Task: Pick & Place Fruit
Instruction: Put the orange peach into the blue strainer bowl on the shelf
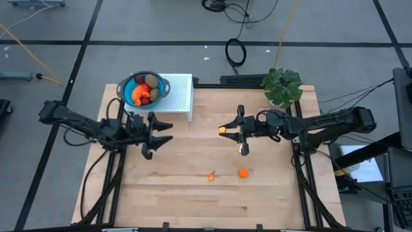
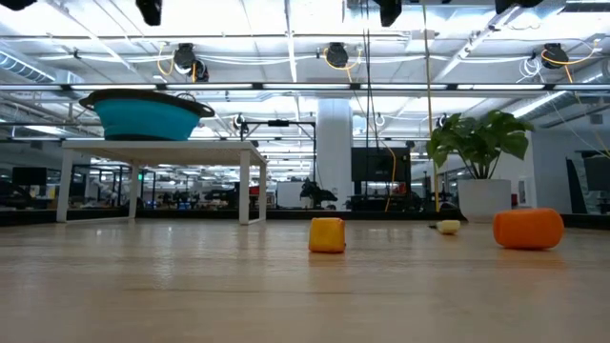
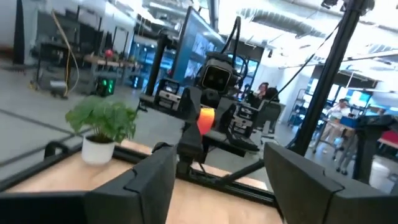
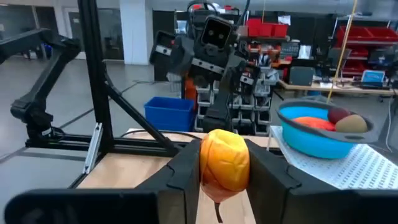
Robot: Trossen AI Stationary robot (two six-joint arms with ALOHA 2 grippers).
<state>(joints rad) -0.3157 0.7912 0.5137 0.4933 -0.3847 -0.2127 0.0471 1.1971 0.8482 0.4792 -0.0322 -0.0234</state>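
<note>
Transfer of an orange fruit piece [image 4: 224, 163] toward the blue bowl [image 1: 145, 89] on the white stand [image 1: 179, 98]. The right gripper [image 1: 239, 131] is raised over the table's middle with its jaws clamped on the piece, which sits squarely between the two fingers [image 4: 181, 177], its rounded top showing above them. To do this step well, the grip should be kept firm and the piece carried high enough to clear the bowl's rim before release, since the bowl already holds red, brown and orange fruit. The left gripper [image 1: 153, 133] hangs near the stand with jaws apart and nothing between them; the right arm should pass the piece to it. Two more small orange pieces [image 1: 243, 173] lie on the wooden table [image 1: 193, 200], nearer its front edge.
</note>
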